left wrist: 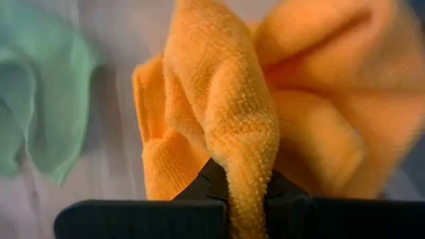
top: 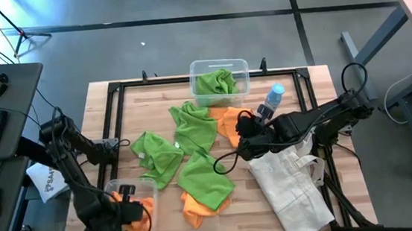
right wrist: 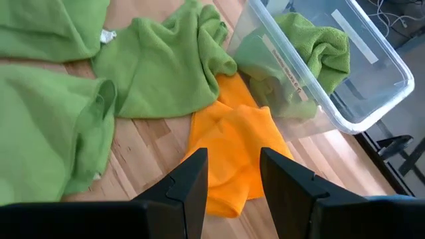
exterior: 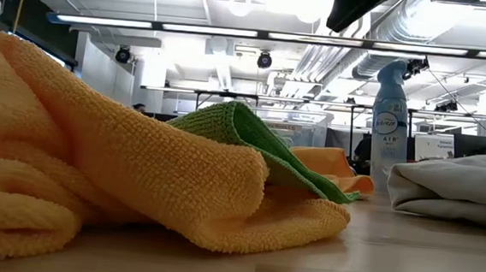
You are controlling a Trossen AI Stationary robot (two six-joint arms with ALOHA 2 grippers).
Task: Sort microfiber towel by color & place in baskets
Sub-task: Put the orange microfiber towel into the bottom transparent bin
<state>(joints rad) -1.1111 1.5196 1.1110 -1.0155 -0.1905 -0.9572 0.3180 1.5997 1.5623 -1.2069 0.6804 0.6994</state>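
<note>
One green towel [top: 215,83] binned in far basket [top: 240,66]. Left gripper [top: 128,210] clamped on orange towel [left wrist: 239,133] over near basket [top: 146,186]. Right gripper [right wrist: 232,174] spread, empty, above orange cloth [right wrist: 232,143]. Several left on table [top: 152,98].

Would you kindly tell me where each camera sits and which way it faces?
High: overhead, straight down; both arms show.
Low: tabletop level, across an orange microfiber towel; right gripper at the top edge.
Left wrist: left gripper pinching orange cloth.
Right wrist: open right gripper over the orange towel beside the clear plastic basket, also seen from above.
</note>
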